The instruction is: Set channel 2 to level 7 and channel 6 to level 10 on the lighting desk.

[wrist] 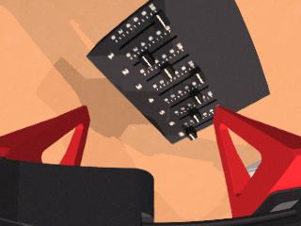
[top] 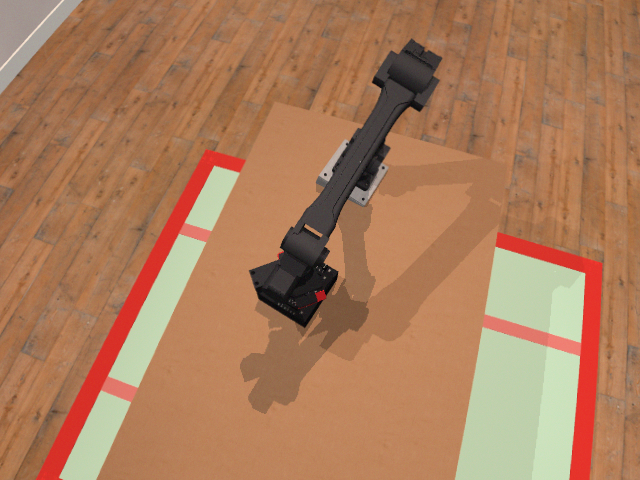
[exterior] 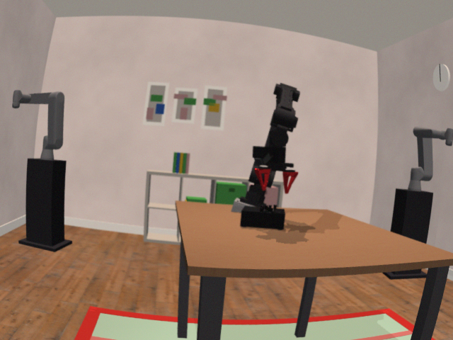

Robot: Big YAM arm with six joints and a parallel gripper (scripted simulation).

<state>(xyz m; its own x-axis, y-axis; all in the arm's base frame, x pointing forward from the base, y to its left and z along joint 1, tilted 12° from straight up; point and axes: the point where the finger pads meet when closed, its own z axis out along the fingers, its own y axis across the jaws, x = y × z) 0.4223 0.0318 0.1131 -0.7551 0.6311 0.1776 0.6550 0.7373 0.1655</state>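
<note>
Brown wooden table top [exterior: 329,252] in a pale-walled room, flat black lighting desk with rows of small faders [wrist: 207,51] standing near its middle. Black arm's red-fingered parallel gripper [wrist: 150,141] hovers above the desk, fingers spread wide, nothing between them. Probably lining up over the fader caps [wrist: 168,74] before descending; exact fader levels too small to read.

Top view: arm [top: 345,175] hides most of desk [top: 324,281]. Wrist view: scale marks too small to read; 2 red fingers cut by frame edges.
</note>
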